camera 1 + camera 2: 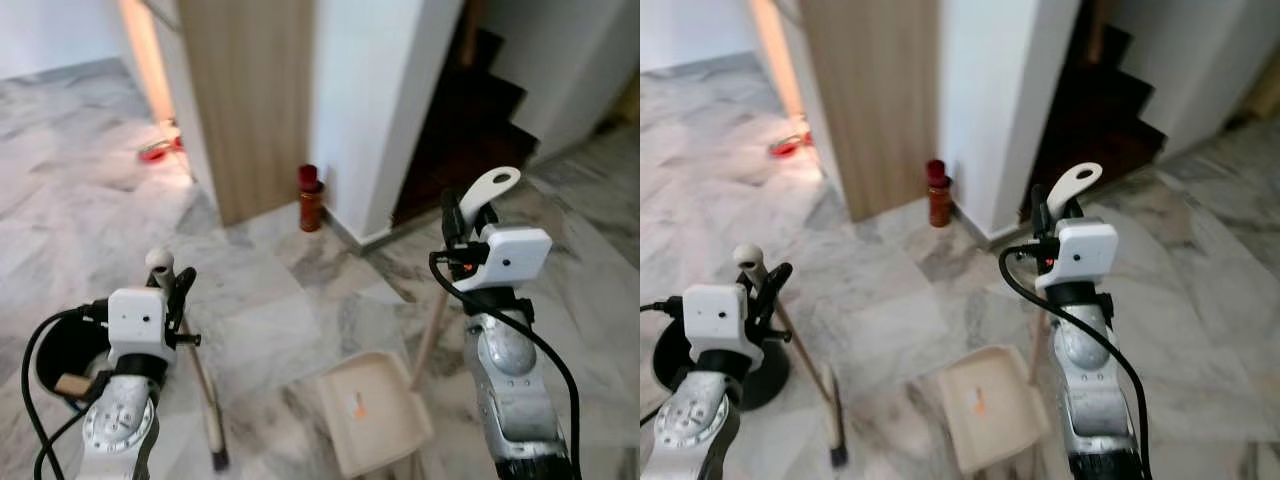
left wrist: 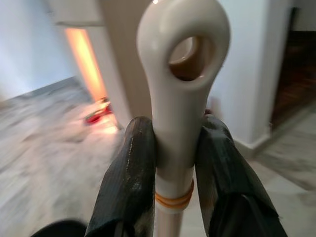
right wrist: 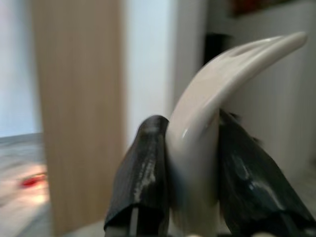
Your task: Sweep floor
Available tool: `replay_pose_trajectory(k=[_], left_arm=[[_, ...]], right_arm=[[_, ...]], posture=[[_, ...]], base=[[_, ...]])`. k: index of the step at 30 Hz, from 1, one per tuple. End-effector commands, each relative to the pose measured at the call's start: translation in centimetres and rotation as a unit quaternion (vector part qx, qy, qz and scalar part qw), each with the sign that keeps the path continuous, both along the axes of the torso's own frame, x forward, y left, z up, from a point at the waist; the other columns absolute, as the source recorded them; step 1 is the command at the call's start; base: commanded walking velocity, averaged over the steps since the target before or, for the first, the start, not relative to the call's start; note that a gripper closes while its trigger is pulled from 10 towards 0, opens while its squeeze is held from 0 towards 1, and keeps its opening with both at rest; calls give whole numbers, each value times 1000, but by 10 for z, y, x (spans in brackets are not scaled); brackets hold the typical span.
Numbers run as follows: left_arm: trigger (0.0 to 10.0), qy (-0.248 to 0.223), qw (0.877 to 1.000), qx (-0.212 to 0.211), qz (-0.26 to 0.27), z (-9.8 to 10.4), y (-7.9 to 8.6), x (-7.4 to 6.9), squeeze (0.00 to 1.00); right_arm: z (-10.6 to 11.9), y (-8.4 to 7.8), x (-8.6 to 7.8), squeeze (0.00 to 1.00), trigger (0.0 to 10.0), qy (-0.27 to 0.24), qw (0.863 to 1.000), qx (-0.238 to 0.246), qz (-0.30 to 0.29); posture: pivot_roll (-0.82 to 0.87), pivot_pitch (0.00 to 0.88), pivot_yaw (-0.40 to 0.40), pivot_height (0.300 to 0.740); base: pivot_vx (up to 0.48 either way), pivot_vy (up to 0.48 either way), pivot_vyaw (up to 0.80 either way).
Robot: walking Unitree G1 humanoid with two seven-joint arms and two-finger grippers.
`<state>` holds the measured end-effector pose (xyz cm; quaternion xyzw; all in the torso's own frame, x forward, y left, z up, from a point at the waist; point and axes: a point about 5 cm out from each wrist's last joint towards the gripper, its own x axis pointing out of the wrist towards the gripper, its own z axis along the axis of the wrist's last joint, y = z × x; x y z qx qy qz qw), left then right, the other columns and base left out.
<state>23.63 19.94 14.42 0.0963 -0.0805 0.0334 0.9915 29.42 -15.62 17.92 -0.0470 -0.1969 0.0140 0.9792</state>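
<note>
Tools are gripped, but sweeping looks barely begun. The left hand (image 1: 168,285) clamps the broom handle (image 2: 182,98), its brush head (image 1: 214,425) on the marble floor (image 1: 90,200); the right hand (image 1: 468,228) clamps the dustpan handle (image 3: 217,113), the dustpan (image 1: 372,410) resting between the arms with an orange scrap inside; wrist views confirm both grips; eye views add a red bottle (image 1: 311,198) by the wall.

No text, brand, number or sign can be read anywhere. The dustpan (image 1: 375,410) carries a small orange mark inside its tray, perhaps a sticker, too small to read. The red can (image 1: 311,198) by the wall shows no legible label. The broom (image 2: 181,74) has two orange rings round its handle, without lettering.
</note>
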Motion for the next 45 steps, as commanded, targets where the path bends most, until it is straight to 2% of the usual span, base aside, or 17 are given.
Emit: replay_pose_trajectory(k=[1,28,36,45], left_arm=[[10000,-19,1000,7,-5,7,-3,0,0],[10000,-29,1000,-6,2,9,-3,5,0],[10000,-38,999,-8,-1,14,0,12,0],[10000,-45,998,-43,9,15,3,12,0]], right_arm=[[10,-3,-1,0,10000,-19,1000,-8,-6],[11,0,0,0,10000,-18,1000,-2,-6],[10,5,1,0,10000,-19,1000,7,-11],[6,12,-2,0,10000,-11,1000,21,-3]], posture=[[21,51,5,740],[20,62,2,740],[12,44,16,740],[17,27,19,740]], base=[[0,0,-800],[0,-75,-800],[0,0,-800],[0,0,-800]])
